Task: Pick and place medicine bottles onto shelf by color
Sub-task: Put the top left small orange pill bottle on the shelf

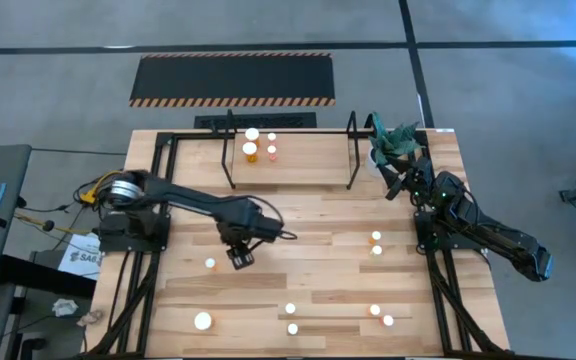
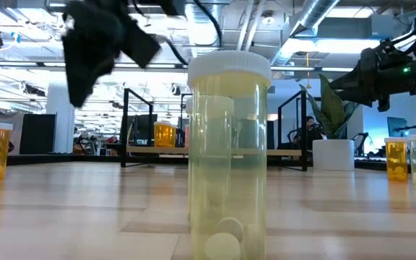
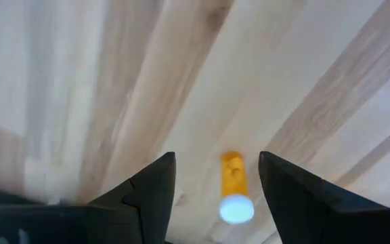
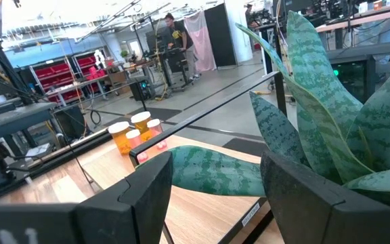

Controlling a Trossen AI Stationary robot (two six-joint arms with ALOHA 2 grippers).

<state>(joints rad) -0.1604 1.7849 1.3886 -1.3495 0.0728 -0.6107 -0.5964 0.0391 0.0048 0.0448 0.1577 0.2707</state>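
Note:
My left gripper (image 1: 240, 257) hangs open above the middle of the table, touching nothing. In the left wrist view (image 3: 215, 159) a small orange bottle with a white cap (image 3: 232, 190) stands on the wood below, between the fingers. It is probably the bottle (image 1: 210, 263) just left of the gripper. The black-bar shelf (image 1: 288, 150) stands at the far edge with several bottles (image 1: 251, 148) on its wood floor. My right gripper (image 1: 396, 185) is open and empty at the far right, against the plant's leaves (image 4: 303, 135).
Loose bottles stand on the table at the near left (image 1: 202, 321), near middle (image 1: 291, 320), near right (image 1: 381, 316) and right (image 1: 375, 243). A tall pale bottle (image 2: 230, 159) fills the low view. A white pot with a green plant (image 1: 393, 148) stands by the shelf's right end.

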